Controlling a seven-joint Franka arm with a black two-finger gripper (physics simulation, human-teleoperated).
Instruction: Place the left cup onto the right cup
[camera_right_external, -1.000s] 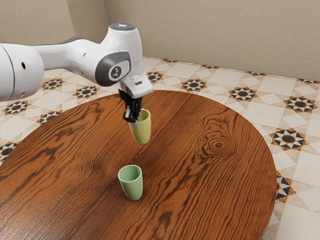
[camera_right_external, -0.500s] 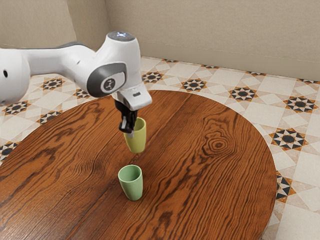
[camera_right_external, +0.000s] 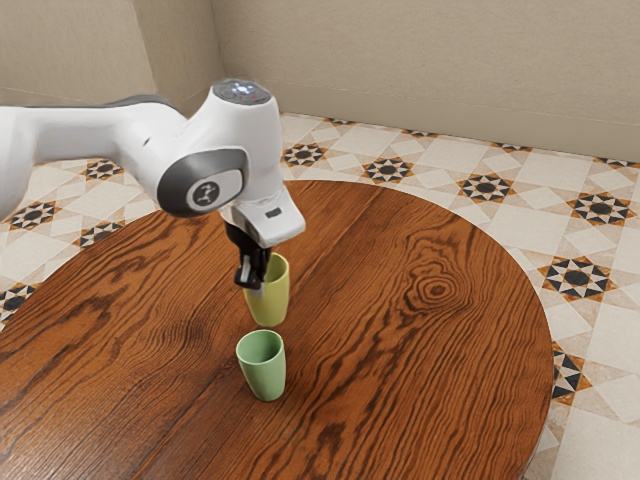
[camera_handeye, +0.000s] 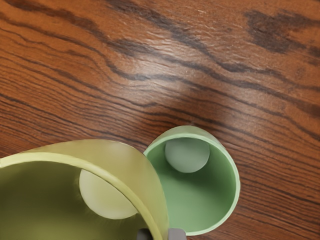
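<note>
A home-like room, perhaps a dining area: a round wooden worktop (camera_right_external: 420, 300) stands on a patterned tile floor (camera_right_external: 560, 210) with star motifs, beside plain beige walls (camera_right_external: 450, 50).

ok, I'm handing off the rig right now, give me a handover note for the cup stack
The gripper is shut on the yellow cup at its rim; the cup is upright, off the table.
The green cup stands upright on the table, below the held one; the wrist view shows them offset, rims overlapping.
Done: pick and lift.
Left: centre over the green cup, lower, release.
</note>
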